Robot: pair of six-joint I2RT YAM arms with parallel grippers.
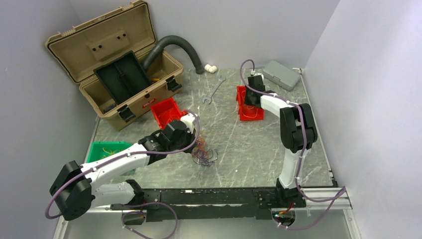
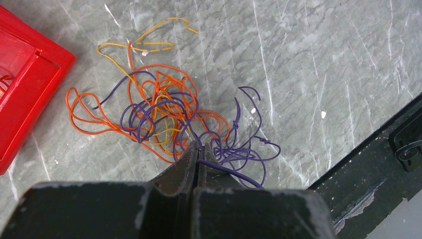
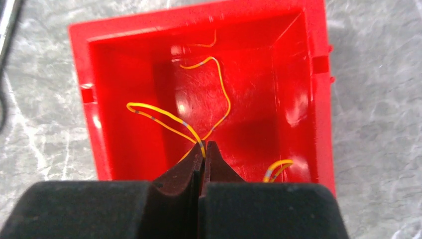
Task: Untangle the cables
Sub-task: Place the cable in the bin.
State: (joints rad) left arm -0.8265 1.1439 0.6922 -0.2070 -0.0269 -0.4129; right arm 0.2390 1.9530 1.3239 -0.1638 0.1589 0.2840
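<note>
– Near edge, left of centre: cables [image 1: 204, 155] lie as one loose knot on the table [image 1: 249, 149], with orange, yellow and purple strands looped together. State of left gripper [image 2: 199, 149]?
– Clenched on a purple strand [image 2: 229, 171] at the knot's near side. The right gripper [image 3: 204, 147] pinches a yellow wire [image 3: 228, 102] over the far red bin [image 3: 298, 74], well apart.
– Risks?
– Judgement: a straight pull drags the whole knot or cinches the orange loops, since purple threads through them. The yellow wire may cling on release and spring out.
– Obstacles?
– A second red bin [image 1: 158, 107] sits just far-left of the knot and the black rail [image 2: 368, 169] is near. Loops could snag on either. Wrench [image 1: 214, 89] and toolbox [image 1: 114, 64] lie farther off.
</note>
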